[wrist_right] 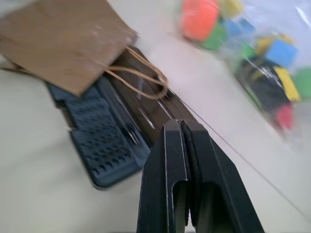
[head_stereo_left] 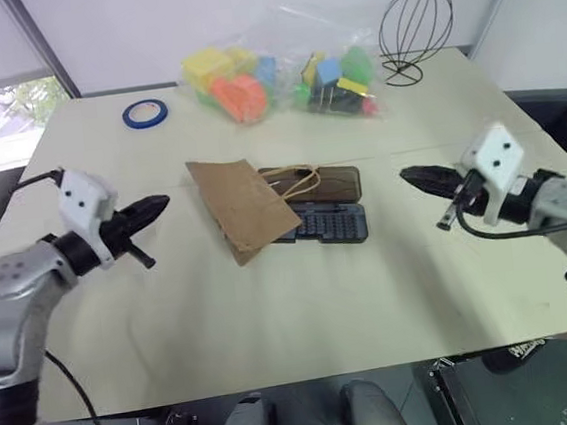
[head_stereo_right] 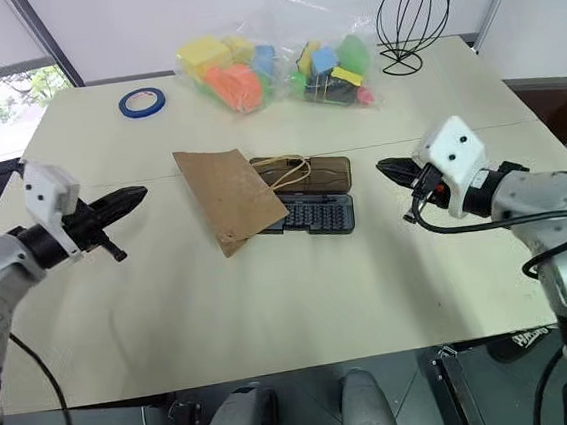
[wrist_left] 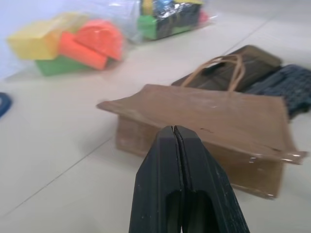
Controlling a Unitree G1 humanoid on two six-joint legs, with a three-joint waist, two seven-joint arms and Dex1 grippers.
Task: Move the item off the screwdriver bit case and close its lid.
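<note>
**Paper bag lies across the open bit case, both grippers clenched on nothing**

Head views: on the pale tabletop [head_stereo_left: 273,314] the screwdriver bit case [head_stereo_left: 333,223] lies open near the middle, its dark tray of bits toward the robot and the smoky lid [head_stereo_left: 333,181] folded flat on the far side. The brown paper bag [head_stereo_left: 243,208] lies at an angle over the left part of the case, hiding that end, with its twine handles [head_stereo_left: 301,181] spread onto the lid. The left gripper [head_stereo_left: 157,205] hangs to the left of the bag, apart from it, pointing toward it with jaws clenched and empty. The right gripper [head_stereo_left: 413,175] hangs to the right of the case, also apart, jaws clenched and empty. At the far side of the tabletop are clear bags of colourful toys [head_stereo_left: 281,77], a roll of blue tape [head_stereo_left: 143,113] to their left and a black wire stand [head_stereo_left: 415,29] to their right.

Left wrist view: the black fingers [wrist_left: 167,194] are pressed together, aimed at the bag's near edge [wrist_left: 204,121], which lifts slightly off the tabletop. Behind it are the handles, the lid and part of the bit tray.

Right wrist view: the fingers [wrist_right: 165,189] meet with nothing between them. Beyond them are the bit tray [wrist_right: 97,141], the lid with the twine loops on it, and the bag covering the case's far end.
</note>
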